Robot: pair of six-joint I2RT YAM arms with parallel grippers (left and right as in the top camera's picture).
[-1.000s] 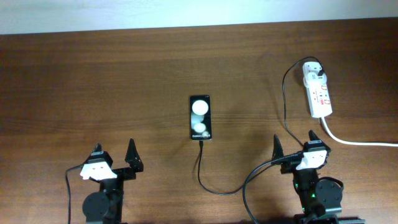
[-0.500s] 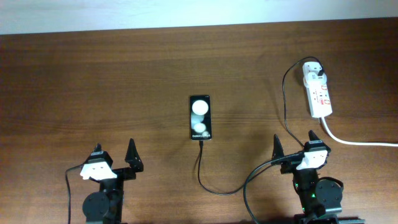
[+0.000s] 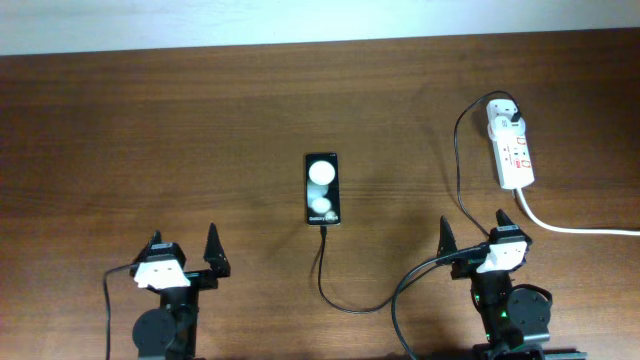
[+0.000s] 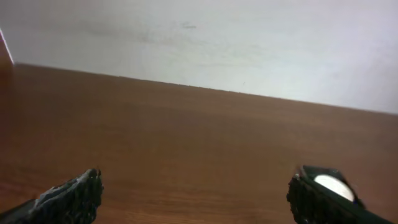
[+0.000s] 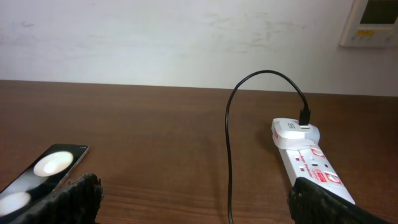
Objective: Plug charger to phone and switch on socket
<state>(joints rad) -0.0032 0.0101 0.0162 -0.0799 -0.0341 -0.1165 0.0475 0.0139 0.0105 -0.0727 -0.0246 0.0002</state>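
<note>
Both arms sit at the table's [image 3: 150, 120] 6 o'clock edge. Left gripper [image 3: 183, 248] and right gripper [image 3: 474, 232]: jaws spread fully wide, nothing in either.

Phone [image 3: 322, 190] lies flat mid-table, black, with two white blobs on its face. Charger [image 5: 227, 149]: the thin black cable leaves the phone's 6 o'clock end, loops toward the right arm, then climbs to its white plug end in the socket [image 3: 514, 155], at 2 o'clock from the phone.

Judgement: cable is limp and light, so pinch close to the tip. Phone is slick and may slide. Strip is light; press straight down or it skids.
</note>
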